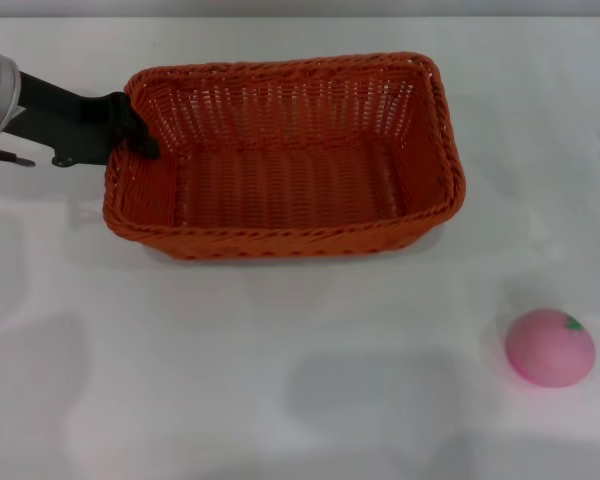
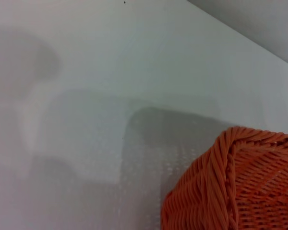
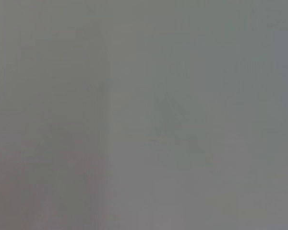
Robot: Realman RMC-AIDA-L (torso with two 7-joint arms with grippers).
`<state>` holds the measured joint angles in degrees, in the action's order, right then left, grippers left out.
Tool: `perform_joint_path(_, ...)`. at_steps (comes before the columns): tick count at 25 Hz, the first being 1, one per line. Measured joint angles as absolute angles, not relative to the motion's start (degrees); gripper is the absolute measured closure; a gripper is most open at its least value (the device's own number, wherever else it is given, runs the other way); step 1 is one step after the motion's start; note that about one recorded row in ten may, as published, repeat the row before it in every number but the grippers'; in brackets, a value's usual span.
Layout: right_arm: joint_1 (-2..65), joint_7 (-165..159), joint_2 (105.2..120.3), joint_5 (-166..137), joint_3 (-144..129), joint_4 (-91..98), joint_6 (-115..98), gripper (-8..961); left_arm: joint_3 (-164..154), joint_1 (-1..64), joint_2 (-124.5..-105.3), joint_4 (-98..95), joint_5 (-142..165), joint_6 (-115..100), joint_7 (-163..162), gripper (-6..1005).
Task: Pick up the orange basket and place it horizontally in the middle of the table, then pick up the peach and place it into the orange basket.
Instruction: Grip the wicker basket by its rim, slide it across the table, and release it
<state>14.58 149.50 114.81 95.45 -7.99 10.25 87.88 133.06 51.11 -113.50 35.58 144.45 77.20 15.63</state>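
Observation:
The orange basket [image 1: 280,238] lies lengthwise across the middle of the white table [image 1: 280,390], open side up and with nothing in it. My left gripper [image 1: 140,138] reaches in from the left, its black fingers closed over the basket's left rim near the far corner. The left wrist view shows only one woven corner of the basket [image 2: 240,187] above the tabletop. The pink peach [image 1: 550,347] sits on the table at the front right, well apart from the basket. My right gripper is out of view, and the right wrist view shows only a blank grey surface.
Bare white tabletop [image 1: 180,400] stretches in front of the basket and to the left of the peach. The table's far edge [image 1: 300,15] runs just behind the basket.

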Motion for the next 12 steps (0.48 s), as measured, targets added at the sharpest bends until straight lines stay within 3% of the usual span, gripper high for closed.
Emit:
perform_joint_path(9,14.8,149.5,114.78,95.6,-8.0,10.5,87.9,108,133.1,51.7,-113.79,33.9,144.1,76.5,15.8,855)
perform_joint_path(12,14.8,149.6,114.78,95.7,-7.9,10.5,87.9,108,133.1,52.3,-113.79,32.6,144.0,76.3,16.2,778)
